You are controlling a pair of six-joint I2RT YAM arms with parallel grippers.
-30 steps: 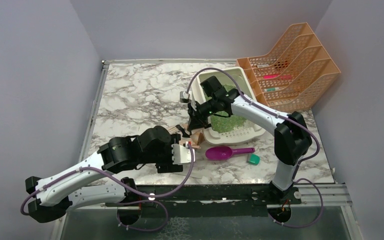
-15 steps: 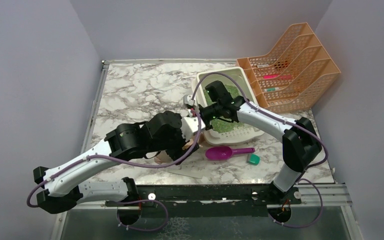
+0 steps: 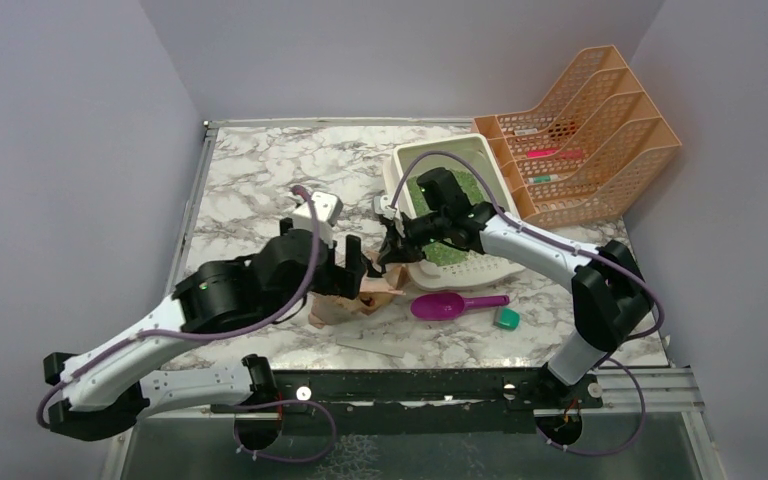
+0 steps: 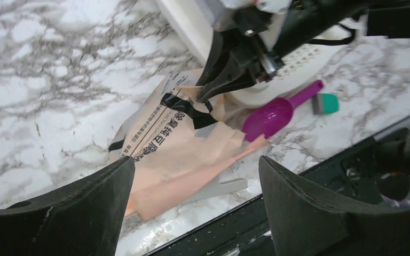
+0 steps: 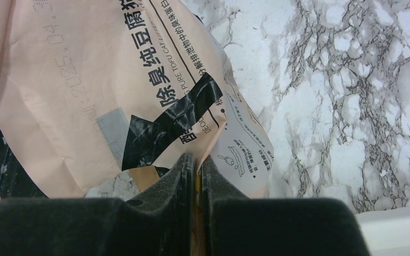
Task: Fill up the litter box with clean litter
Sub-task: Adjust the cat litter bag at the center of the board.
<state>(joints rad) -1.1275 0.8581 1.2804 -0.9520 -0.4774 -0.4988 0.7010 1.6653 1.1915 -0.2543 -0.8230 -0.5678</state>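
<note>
The cream-white litter box [image 3: 480, 270] stands right of centre and holds green clean litter [image 3: 443, 252]. My right gripper [image 3: 392, 250] hangs just off the box's near left corner and is shut on the top edge of the tan paper bag [image 3: 355, 300]. The right wrist view shows its pads [image 5: 187, 170] pinching the bag [image 5: 85, 80]. The bag droops onto the marble. My left gripper [image 3: 355, 262] is open and empty above the bag [image 4: 181, 154], with its fingers [image 4: 85, 208] spread wide.
A magenta scoop [image 3: 450, 305] and a small teal block [image 3: 506, 318] lie in front of the box. A pale flat strip [image 3: 370, 343] lies near the table's front edge. An orange mesh rack [image 3: 580, 130] stands at the back right.
My left arm has swung up and left, and its open gripper now hangs over the bag. My right gripper has shifted slightly toward the box's near corner, still holding the bag, which has sagged lower.
</note>
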